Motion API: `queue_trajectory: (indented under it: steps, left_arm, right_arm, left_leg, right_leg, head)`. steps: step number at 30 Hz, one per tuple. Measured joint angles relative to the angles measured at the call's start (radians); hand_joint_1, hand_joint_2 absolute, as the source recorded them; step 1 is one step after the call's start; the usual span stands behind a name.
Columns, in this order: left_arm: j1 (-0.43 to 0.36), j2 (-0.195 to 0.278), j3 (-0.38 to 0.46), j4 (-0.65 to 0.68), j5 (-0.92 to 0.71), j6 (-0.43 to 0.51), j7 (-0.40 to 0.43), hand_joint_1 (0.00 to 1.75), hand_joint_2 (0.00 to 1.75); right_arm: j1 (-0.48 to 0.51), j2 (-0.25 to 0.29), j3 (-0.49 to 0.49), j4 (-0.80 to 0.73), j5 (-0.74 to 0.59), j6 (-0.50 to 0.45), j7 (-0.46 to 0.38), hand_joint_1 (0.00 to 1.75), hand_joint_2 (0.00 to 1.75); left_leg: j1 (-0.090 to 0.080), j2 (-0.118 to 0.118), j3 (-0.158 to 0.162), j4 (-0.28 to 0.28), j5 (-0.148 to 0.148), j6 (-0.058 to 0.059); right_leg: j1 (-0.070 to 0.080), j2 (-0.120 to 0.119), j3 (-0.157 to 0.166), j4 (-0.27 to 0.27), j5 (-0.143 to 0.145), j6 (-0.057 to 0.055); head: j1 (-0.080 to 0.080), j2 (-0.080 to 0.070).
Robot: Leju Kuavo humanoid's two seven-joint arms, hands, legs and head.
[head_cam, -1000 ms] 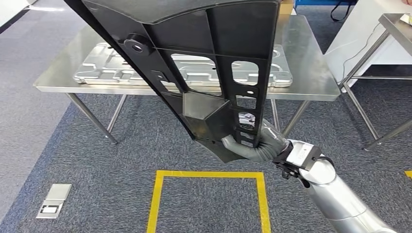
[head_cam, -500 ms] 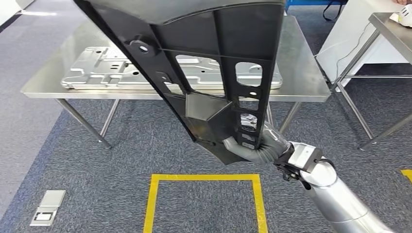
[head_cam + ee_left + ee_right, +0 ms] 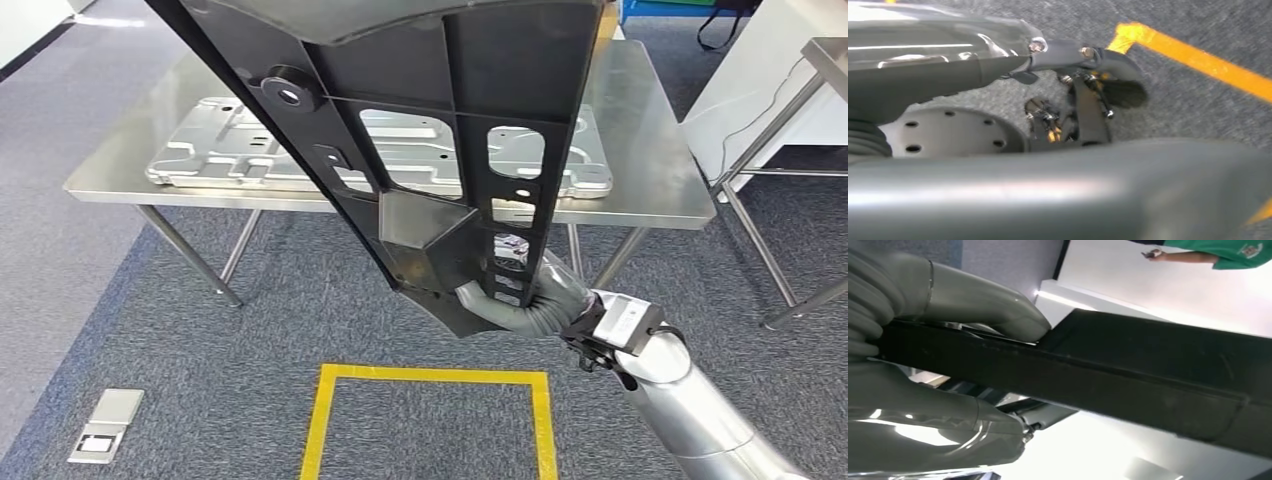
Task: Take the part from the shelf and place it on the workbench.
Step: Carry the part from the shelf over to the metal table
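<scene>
Part [image 3: 420, 120]: large black moulded panel, long and tapered, wide at the upper end and narrowing to a point at the lower end. Its face carries raised ribs, a row of rectangular cut-outs along one edge, a round boss with a hole near the opposite edge, and a solid wedge-shaped pocket close to the narrow end.
Part location: held in the air in front of the workbench [image 3: 650, 190], tilted, its wide end overlapping the bench top in the head view and its narrow end below the near bench edge. It is not resting on the bench.
Right hand [image 3: 530, 300]: grasping the part at its narrow end; grey fingers wrap the edge next to the cut-outs.
Left hand [image 3: 973, 55]: visible from the left wrist as a grey cover above the floor; whether the fingers are spread or closed cannot be told.
Workbench: stainless steel table on angled legs, beyond the part.
Metal plate [image 3: 220, 150]: pressed silver sheet lying flat on the workbench, partly hidden by the part.
Floor marking [image 3: 430, 377]: yellow tape rectangle on grey carpet, on the near side of the workbench, below the right hand.
Floor box [image 3: 105, 425]: small metal cover in the carpet, left of the tape rectangle.
Head view: outline of the part except its wide upper end.
Right wrist view: close edge of the part [image 3: 1128, 375] clamped between thumb and fingers [image 3: 983, 300]; a person's green sleeve [image 3: 1233, 252] beyond.
</scene>
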Motion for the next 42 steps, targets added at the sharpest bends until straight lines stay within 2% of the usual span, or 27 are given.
queue_trajectory:
  steps: [2,3,4,6,7,8,9,11,12,13,15,18,20,22,23,24,25,27,28,31,33,35,37,38,39,40,42]
  left_arm:
    - [0.000,0.000,0.000,0.000,0.000,0.001,-0.002,0.00,0.00]
    - [0.001,0.000,0.000,0.000,0.000,0.001,-0.004,0.00,0.00]
    - [0.000,-0.001,0.000,0.000,0.001,0.001,-0.005,0.00,0.00]
    - [0.000,-0.002,0.000,0.000,0.001,0.000,-0.006,0.00,0.00]
    - [0.001,-0.002,0.000,0.000,0.001,0.000,-0.006,0.00,0.00]
    - [0.002,-0.002,0.000,0.000,0.001,0.000,-0.006,0.00,0.00]
    - [0.003,-0.002,0.000,0.000,0.001,0.000,-0.006,0.00,0.00]
    - [0.004,-0.002,0.000,0.000,0.000,0.000,-0.006,0.00,0.00]
    - [0.003,-0.003,0.000,0.000,0.000,0.000,-0.007,0.00,0.00]
    - [0.001,-0.003,0.000,0.000,-0.001,0.000,-0.007,0.00,0.00]
    - [0.000,-0.005,0.000,0.000,-0.002,0.001,-0.008,0.00,0.00]
    - [-0.002,-0.005,0.000,0.000,-0.004,0.001,-0.009,0.00,0.00]
    - [-0.004,-0.004,0.000,0.000,-0.005,0.001,-0.009,0.00,0.00]
    - [-0.002,-0.004,0.000,0.000,-0.006,0.001,-0.009,0.00,0.00]
    - [0.000,-0.004,0.000,0.000,-0.006,0.001,-0.009,0.00,0.00]
    - [0.002,-0.004,0.000,0.000,-0.006,0.001,-0.009,0.00,0.00]
    - [0.004,-0.004,0.000,0.000,-0.007,0.001,-0.010,0.00,0.00]
    - [0.006,-0.004,0.001,0.000,-0.007,0.001,-0.010,0.00,0.00]
    - [0.006,-0.004,0.001,0.000,-0.007,0.001,-0.010,0.00,0.00]
    - [0.005,-0.004,0.000,0.000,-0.008,0.001,-0.010,0.00,0.00]
    - [0.007,-0.004,0.001,0.000,-0.008,0.003,-0.011,0.00,0.00]
    - [0.007,-0.003,0.001,0.000,-0.009,0.005,-0.012,0.00,0.00]
    - [0.006,-0.003,0.001,0.000,-0.013,0.007,-0.011,0.00,0.00]
    - [0.007,-0.003,0.001,0.000,-0.015,0.009,-0.011,0.00,0.00]
    - [0.008,-0.003,0.001,0.000,-0.017,0.009,-0.011,0.00,0.00]
    - [0.009,-0.003,0.001,0.000,-0.018,0.010,-0.010,0.00,0.00]
    - [0.008,-0.004,0.001,0.000,-0.019,0.010,-0.010,0.00,0.00]
  right_arm:
    - [-0.001,0.000,-0.001,-0.004,0.000,0.000,0.000,1.75,1.75]
    - [-0.003,0.000,-0.002,-0.006,0.000,0.000,0.001,1.75,1.75]
    - [-0.004,0.000,-0.002,-0.008,0.000,0.000,0.001,1.75,1.75]
    - [-0.004,0.000,-0.003,-0.008,0.000,0.000,0.001,1.75,1.75]
    - [-0.002,0.000,-0.003,-0.008,0.000,0.000,0.002,1.75,1.75]
    - [0.001,0.000,-0.002,-0.008,0.000,0.000,0.002,1.75,1.75]
    - [0.003,0.000,-0.002,-0.008,0.000,0.000,0.002,1.75,1.75]
    - [0.004,0.000,-0.003,-0.008,0.000,0.000,0.002,1.75,1.75]
    - [0.005,0.000,-0.003,-0.008,0.000,0.000,0.002,1.75,1.75]
    - [0.005,0.001,-0.003,-0.008,0.000,0.000,0.003,1.75,1.75]
    - [0.005,0.001,-0.005,-0.009,0.001,0.000,0.003,1.75,1.75]
    - [0.005,0.002,-0.008,-0.010,0.000,-0.001,0.003,1.75,1.75]
    - [0.005,0.004,-0.008,-0.011,0.000,-0.001,0.003,1.75,1.75]
    - [0.007,0.005,-0.007,-0.011,0.000,-0.001,0.003,1.75,1.75]
    - [0.009,0.005,-0.007,-0.011,0.001,-0.001,0.003,1.75,1.75]
    - [0.010,0.005,-0.006,-0.011,0.001,-0.001,0.003,1.75,1.75]
    - [0.010,0.005,-0.006,-0.011,0.001,-0.001,0.003,1.75,1.75]
    - [0.009,0.007,-0.006,-0.010,0.001,-0.001,0.003,1.75,1.75]
    - [0.009,0.008,-0.006,-0.010,0.001,-0.001,0.002,1.75,1.75]
    - [0.011,0.010,-0.007,-0.010,0.001,-0.002,0.002,1.75,1.75]
    - [0.011,0.010,-0.008,-0.010,0.002,-0.003,0.002,1.75,1.75]
    - [0.011,0.010,-0.010,-0.010,0.006,-0.008,-0.002,1.75,1.75]
    - [0.015,0.010,-0.013,-0.010,0.012,-0.014,-0.006,1.75,1.75]
    - [0.020,0.011,-0.015,-0.010,0.014,-0.017,-0.009,1.75,1.75]
    - [0.024,0.011,-0.016,-0.009,0.014,-0.018,-0.012,1.75,1.75]
    - [0.026,0.011,-0.017,-0.009,0.014,-0.018,-0.014,1.75,1.75]
    - [0.028,0.011,-0.020,-0.009,0.013,-0.018,-0.016,1.75,1.75]
  left_leg:
    - [0.006,0.000,0.018,-0.027,-0.011,0.004]
    - [0.009,0.000,0.030,-0.041,-0.014,0.005]
    - [0.011,-0.001,0.041,-0.050,-0.016,0.006]
    - [0.008,-0.004,0.056,-0.054,-0.026,0.010]
    - [0.007,-0.006,0.063,-0.054,-0.032,0.010]
    - [0.006,-0.008,0.072,-0.054,-0.039,0.010]
    - [0.005,-0.010,0.083,-0.054,-0.047,0.009]
    - [0.004,-0.013,0.109,-0.055,-0.067,0.003]
    - [0.003,-0.015,0.118,-0.054,-0.075,-0.001]
    - [0.003,-0.016,0.121,-0.053,-0.081,-0.006]
    - [0.004,-0.017,0.120,-0.054,-0.088,-0.013]
    - [0.003,-0.015,0.117,-0.036,-0.107,-0.027]
    - [0.009,-0.012,0.065,0.061,-0.144,-0.041]
    - [0.018,-0.010,-0.022,0.194,-0.176,-0.053]
    - [0.021,-0.009,-0.053,0.228,-0.168,-0.056]
    - [0.024,-0.009,-0.065,0.222,-0.137,-0.058]
    - [0.025,-0.008,-0.059,0.177,-0.088,-0.059]
    - [0.023,-0.004,-0.025,0.068,-0.005,-0.056]
    - [0.020,-0.002,-0.012,0.031,0.011,-0.051]
    - [0.013,-0.001,0.004,-0.005,-0.013,-0.026]
    - [0.016,-0.003,0.025,-0.023,-0.025,-0.013]
    - [0.017,-0.005,0.048,-0.034,-0.033,-0.001]
    - [0.013,-0.006,0.064,-0.037,-0.046,0.007]
    - [0.010,-0.007,0.073,-0.037,-0.054,0.008]
    - [0.007,-0.008,0.085,-0.037,-0.063,0.008]
    - [0.005,-0.008,0.100,-0.037,-0.073,0.008]
    - [0.001,-0.008,0.130,-0.037,-0.093,0.007]
  right_leg:
    - [0.001,-0.003,0.004,0.000,-0.009,0.010]
    - [0.002,-0.001,-0.003,0.020,-0.021,0.013]
    - [0.003,0.004,-0.023,0.063,-0.040,0.013]
    - [0.006,0.013,-0.101,0.192,-0.082,0.013]
    - [0.007,0.015,-0.140,0.243,-0.088,0.014]
    - [0.007,0.016,-0.164,0.264,-0.076,0.014]
    - [0.009,0.016,-0.168,0.243,-0.041,0.015]
    - [0.012,0.018,-0.135,0.127,0.052,0.010]
    - [0.015,0.019,-0.114,0.071,0.082,0.006]
    - [0.018,0.021,-0.099,0.035,0.091,0.000]
    - [0.023,0.022,-0.089,0.013,0.078,-0.011]
    - [0.012,0.019,-0.070,-0.003,0.066,-0.025]
    - [0.006,0.014,-0.052,-0.009,0.054,-0.031]
    - [0.005,0.011,-0.035,-0.009,0.038,-0.031]
    - [0.003,0.011,-0.023,-0.009,0.029,-0.029]
    - [0.002,0.011,-0.009,-0.009,0.019,-0.027]
    - [0.000,0.011,0.006,-0.009,0.009,-0.023]
    - [-0.003,0.011,0.034,-0.012,-0.013,-0.012]
    - [-0.003,0.012,0.042,-0.014,-0.020,-0.005]
    - [-0.002,0.012,0.046,-0.019,-0.020,0.017]
    - [-0.003,0.012,0.039,0.009,-0.020,0.027]
    - [-0.001,0.014,-0.009,0.100,-0.048,0.026]
    - [0.003,0.016,-0.095,0.220,-0.094,0.022]
    - [0.006,0.016,-0.131,0.256,-0.102,0.020]
    - [0.009,0.017,-0.150,0.257,-0.088,0.018]
    - [0.012,0.017,-0.153,0.224,-0.053,0.015]
    - [0.020,0.017,-0.136,0.110,0.045,0.001]
  head:
    - [0.000,0.000]
    - [0.001,0.000]
    - [0.001,0.000]
    - [0.001,0.000]
    - [0.001,0.000]
    - [0.001,0.000]
    - [0.001,0.000]
    - [0.001,0.000]
    - [0.001,0.000]
    - [0.001,0.000]
    - [0.001,0.000]
    - [0.000,0.000]
    - [-0.003,0.000]
    - [-0.003,0.000]
    - [-0.003,0.000]
    - [-0.003,0.000]
    - [-0.003,0.000]
    - [-0.003,0.000]
    - [-0.004,0.000]
    - [-0.004,0.000]
    - [-0.002,0.000]
    - [-0.002,0.000]
    - [-0.002,0.000]
    - [-0.001,0.000]
    - [-0.001,0.000]
    - [-0.001,0.000]
    - [-0.002,0.000]
